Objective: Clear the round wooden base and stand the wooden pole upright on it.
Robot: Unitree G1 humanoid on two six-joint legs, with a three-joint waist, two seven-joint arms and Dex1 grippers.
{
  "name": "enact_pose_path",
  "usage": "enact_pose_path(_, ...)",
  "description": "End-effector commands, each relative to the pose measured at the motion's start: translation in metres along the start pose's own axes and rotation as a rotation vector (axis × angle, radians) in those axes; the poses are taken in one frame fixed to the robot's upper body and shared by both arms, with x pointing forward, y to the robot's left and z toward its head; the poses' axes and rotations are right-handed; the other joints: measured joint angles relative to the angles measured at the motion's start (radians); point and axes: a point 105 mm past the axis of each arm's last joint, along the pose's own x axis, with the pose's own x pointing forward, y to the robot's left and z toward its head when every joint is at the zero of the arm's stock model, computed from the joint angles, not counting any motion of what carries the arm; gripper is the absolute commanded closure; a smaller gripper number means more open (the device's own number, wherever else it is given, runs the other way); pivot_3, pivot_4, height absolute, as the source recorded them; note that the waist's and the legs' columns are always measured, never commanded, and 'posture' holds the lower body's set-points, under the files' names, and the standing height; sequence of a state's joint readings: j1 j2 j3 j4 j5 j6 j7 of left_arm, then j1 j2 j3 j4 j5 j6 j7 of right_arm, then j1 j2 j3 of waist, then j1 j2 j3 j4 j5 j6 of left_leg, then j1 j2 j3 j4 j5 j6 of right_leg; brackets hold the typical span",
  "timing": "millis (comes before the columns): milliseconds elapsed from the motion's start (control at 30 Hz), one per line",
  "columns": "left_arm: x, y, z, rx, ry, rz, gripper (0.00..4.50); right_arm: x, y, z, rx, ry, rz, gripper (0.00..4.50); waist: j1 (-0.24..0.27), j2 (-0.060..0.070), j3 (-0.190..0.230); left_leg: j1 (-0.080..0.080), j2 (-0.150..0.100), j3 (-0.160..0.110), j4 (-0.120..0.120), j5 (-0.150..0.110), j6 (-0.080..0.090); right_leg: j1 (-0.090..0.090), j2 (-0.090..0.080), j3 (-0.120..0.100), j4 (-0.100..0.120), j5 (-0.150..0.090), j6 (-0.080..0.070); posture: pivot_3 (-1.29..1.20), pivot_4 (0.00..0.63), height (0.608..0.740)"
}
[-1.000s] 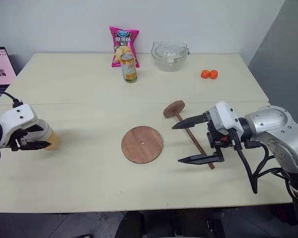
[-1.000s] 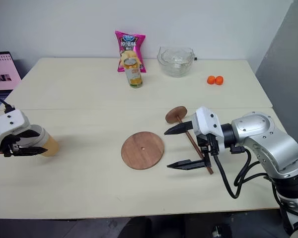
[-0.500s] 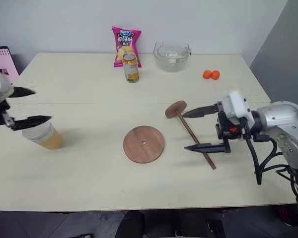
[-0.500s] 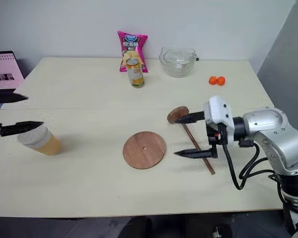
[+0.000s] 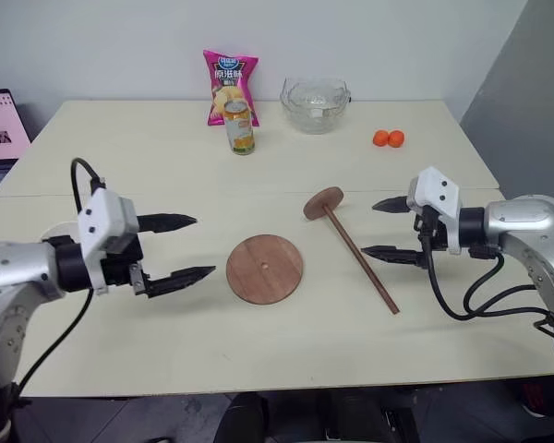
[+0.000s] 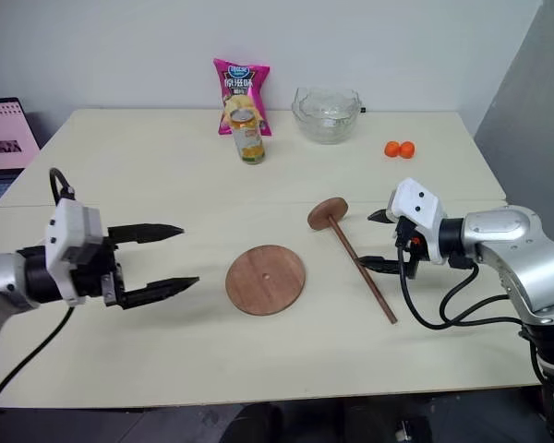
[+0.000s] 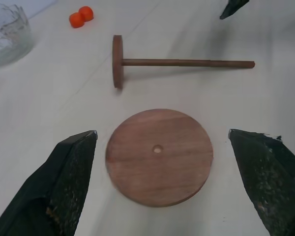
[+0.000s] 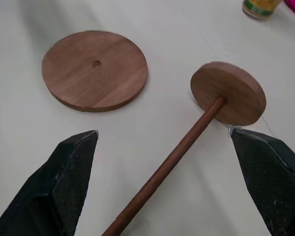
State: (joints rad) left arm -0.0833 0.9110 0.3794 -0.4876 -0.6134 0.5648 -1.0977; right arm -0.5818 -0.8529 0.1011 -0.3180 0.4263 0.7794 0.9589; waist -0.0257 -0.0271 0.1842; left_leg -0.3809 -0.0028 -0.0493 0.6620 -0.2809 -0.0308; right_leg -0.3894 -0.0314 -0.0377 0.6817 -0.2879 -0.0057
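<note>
The round wooden base (image 5: 264,269) lies flat mid-table with nothing on it, its centre hole showing (image 7: 159,156). To its right the wooden pole (image 5: 358,257) lies on its side, and its end disc (image 5: 324,202) points toward the table's far side. My left gripper (image 5: 203,245) is open and hovers just left of the base, pointing at it. My right gripper (image 5: 369,229) is open just right of the pole's middle, its fingertips close to the rod and gripping nothing. In the right wrist view the pole (image 8: 172,157) lies between the fingers (image 8: 71,182).
Along the far edge stand a pink chip bag (image 5: 230,85), a can (image 5: 240,126), a glass bowl (image 5: 315,103) and two small oranges (image 5: 388,138). A laptop (image 5: 0,120) sits off the table's left end.
My left gripper let go of a cup of yellow drink, opened wide and swung right toward the base. My right gripper drew back from astride the pole to its right side.
</note>
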Motion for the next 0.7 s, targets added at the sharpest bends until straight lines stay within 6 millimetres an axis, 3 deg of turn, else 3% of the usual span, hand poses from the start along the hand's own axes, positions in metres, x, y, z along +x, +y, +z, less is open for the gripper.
enact_pose_path(33, 0.011, -0.015, 0.002, 0.054, -0.005, -0.031, 0.05, 0.01, -0.002, 0.009, 0.105, -0.033, -0.047, 0.0, -0.001, 0.0, 0.0, 0.0, 0.0, 0.0, 0.0, 0.0, 0.0, 0.0, 0.0, 0.0, 0.0, 0.0, 0.0, 0.0, 0.15, 0.74)
enact_pose_path(267, 0.033, -0.028, -0.01, 0.131, 0.034, -0.092, 0.05, 0.024, -0.017, -0.002, 0.192, 0.147, -0.239, 0.0, 0.003, 0.0, 0.0, 0.0, -0.001, 0.0, 0.0, 0.0, 0.0, 0.0, 0.0, 0.0, 0.0, 0.0, 0.0, 0.0, 0.15, 0.74)
enact_pose_path(467, 0.051, -0.032, -0.001, 0.122, -0.063, -0.133, 0.05, 0.045, -0.009, -0.004, 0.292, 0.307, -0.162, 0.0, 0.002, 0.0, 0.0, 0.0, -0.001, 0.0, 0.0, 0.0, 0.0, 0.0, 0.0, 0.0, 0.0, 0.0, 0.0, 0.0, 0.15, 0.74)
enact_pose_path(700, 0.064, -0.037, 0.0, 0.133, -0.104, -0.136, 0.05, 0.061, -0.018, -0.008, 0.418, 0.434, -0.145, 0.0, -0.003, 0.0, 0.0, 0.0, -0.002, 0.0, 0.0, 0.0, 0.0, 0.0, -0.001, 0.001, 0.0, 0.0, 0.0, 0.0, 0.15, 0.74)
